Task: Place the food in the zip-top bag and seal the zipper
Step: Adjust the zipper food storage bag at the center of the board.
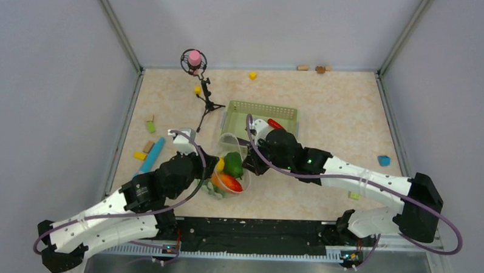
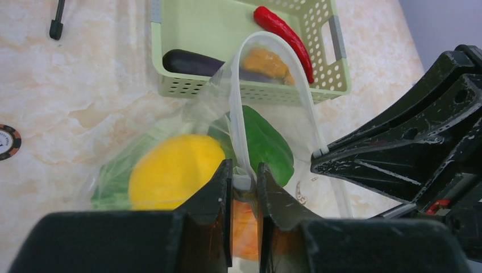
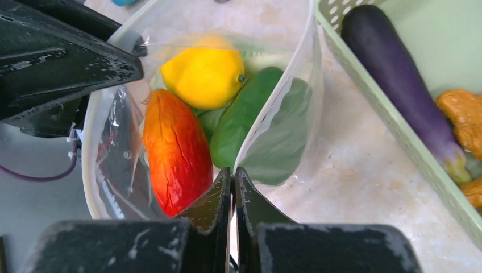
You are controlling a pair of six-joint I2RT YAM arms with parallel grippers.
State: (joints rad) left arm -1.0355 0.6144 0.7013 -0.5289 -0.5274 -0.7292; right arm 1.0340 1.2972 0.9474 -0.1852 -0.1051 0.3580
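Note:
The clear zip-top bag [image 1: 229, 140] lies in front of the green mesh basket [image 1: 262, 107], its mouth held wide. My left gripper [image 1: 211, 166] is shut on the whitish zipper strip [image 2: 240, 122] at one end of the mouth. My right gripper [image 1: 249, 164] is shut on the opposite bag edge [image 3: 284, 131]. Inside the bag are a yellow lemon [image 3: 204, 71], a green pepper [image 3: 241, 116], a red-orange piece [image 3: 176, 151] and something pale green [image 2: 113, 179]. A purple eggplant [image 2: 190, 61], a red chili [image 2: 284, 34] and an orange piece [image 3: 463, 114] lie in the basket.
A small black tripod with a pink ball [image 1: 195, 59] stands at the back left. A blue cylinder [image 1: 152, 154] and small blocks [image 1: 150, 126] lie at the left, a yellow block [image 1: 252, 75] at the back, a blue block [image 1: 383, 160] at the right. Grey walls enclose the table.

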